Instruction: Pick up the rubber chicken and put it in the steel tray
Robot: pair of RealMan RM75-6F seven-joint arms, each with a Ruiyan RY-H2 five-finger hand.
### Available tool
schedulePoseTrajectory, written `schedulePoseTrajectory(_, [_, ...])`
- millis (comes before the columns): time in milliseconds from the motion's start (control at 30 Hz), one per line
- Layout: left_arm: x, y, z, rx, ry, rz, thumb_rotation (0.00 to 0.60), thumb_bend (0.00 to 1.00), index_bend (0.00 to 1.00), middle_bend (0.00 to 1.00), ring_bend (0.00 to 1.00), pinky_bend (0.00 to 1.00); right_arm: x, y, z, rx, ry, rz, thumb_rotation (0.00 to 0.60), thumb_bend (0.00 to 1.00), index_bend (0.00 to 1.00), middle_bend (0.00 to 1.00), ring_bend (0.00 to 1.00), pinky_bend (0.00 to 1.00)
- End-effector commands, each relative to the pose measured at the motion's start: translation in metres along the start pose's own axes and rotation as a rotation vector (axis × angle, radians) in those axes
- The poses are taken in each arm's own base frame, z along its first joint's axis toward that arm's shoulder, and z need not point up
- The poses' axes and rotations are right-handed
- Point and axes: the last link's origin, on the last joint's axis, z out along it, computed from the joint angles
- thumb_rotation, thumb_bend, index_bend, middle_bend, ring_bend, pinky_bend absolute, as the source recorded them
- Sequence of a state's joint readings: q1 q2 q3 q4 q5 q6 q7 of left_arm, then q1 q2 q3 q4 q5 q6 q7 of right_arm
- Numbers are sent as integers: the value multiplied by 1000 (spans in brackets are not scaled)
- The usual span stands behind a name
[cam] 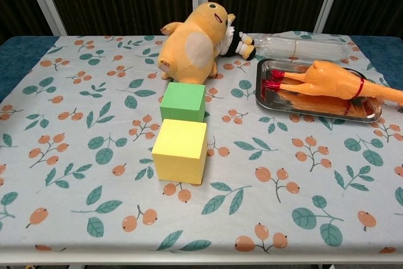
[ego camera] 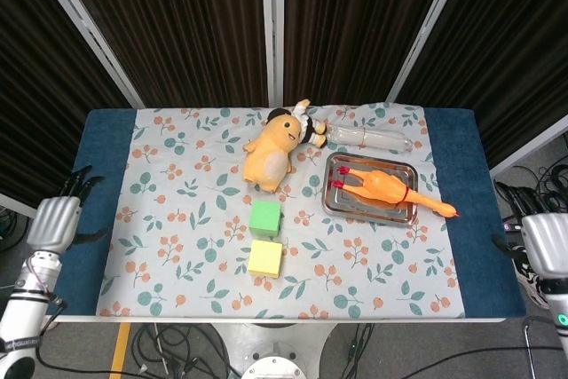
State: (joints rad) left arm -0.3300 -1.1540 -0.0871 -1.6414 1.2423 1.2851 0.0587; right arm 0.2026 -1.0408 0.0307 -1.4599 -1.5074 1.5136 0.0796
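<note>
Although the left hand (ego camera: 55, 222) is at the left edge of the table, its fingers still over the top, its pale back faces the head camera with dark fingers fanned out and nothing in them; it is still drawing back out of the way. Next comes the flowered cloth (ego camera: 186, 219) covering the tabletop, with a blue strip of table showing on either side. Near the middle stand 2 foam cubes — the green cube (ego camera: 264, 217) farther from the robot and the yellow cube (ego camera: 265, 257) nearer, close together but not touching in the chest view. Behind them lies a plump orange plush toy (ego camera: 271, 154), tilted on its back, a small dark-haired doll (ego camera: 315, 129) touching its head. Right of that, a clear plastic bottle (ego camera: 368, 138) lies on its side along the far edge.

The orange rubber chicken (ego camera: 383, 189) rests inside the shiny rectangular steel tray (ego camera: 333, 204), red feet toward the left end, its long neck and head poking out over the right rim — it is longer than the tray. By that placement, I judge the task done. The right hand (ego camera: 545, 246) hangs off the table's right side, holding nothing; how far its fingers are spread I cannot tell.
</note>
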Motion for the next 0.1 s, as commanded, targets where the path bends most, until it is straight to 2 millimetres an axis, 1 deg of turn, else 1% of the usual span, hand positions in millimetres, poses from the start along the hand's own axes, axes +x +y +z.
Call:
schedulePoseTrajectory(33, [-7,-11,-30,77,31,32,600,171,215,144,97,231,-3,-2,-30,-8,-11,7,600,112,89,191,149,331])
schedulePoseTrajectory(100, [-8,-11,-39,86,50,39,600,171,215,144,97,228,-4,-3,-36,-8,-8,12,600,112,88,191,150,327])
